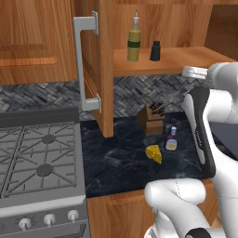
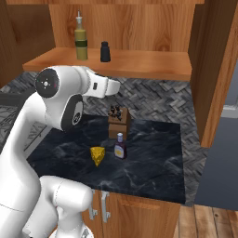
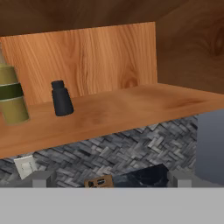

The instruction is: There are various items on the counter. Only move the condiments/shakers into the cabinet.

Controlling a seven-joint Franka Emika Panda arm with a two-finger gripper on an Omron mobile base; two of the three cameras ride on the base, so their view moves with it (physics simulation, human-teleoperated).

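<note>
**Gripper open and empty at shelf height, two of three condiments on the shelf**

My gripper (image 3: 108,183) is sitting spread wide, jaws fully apart, gripping nothing. In the hand view both fingertips (image 3: 43,178) are showing at the bottom with open space between them, and I'm looking along the shelf (image 3: 131,109) from just in front of and slightly above its edge.

Inside the cabinet (image 1: 104,65):
- olive bottle (image 1: 134,44) is standing upright on the shelf, left side, dark band around the middle, pale nozzle on top.
- black shaker (image 1: 155,51) is standing upright just right of it, near but not touching.
- the cabinet door is hanging open, long grey handle (image 1: 83,65) facing the left base camera.

On the bench (image 2: 148,158):
- purple bottle (image 2: 120,146) with pale label is standing upright, in front of the knife block (image 2: 118,122), close to it.
- cheese wedge (image 2: 97,155) is lying just to the left of that bottle, a small gap between them.

In the left base view the gas stove (image 1: 39,162) is sitting left of the bench. My arm is reaching up, with the wrist level with the shelf edge in both base views.
</note>
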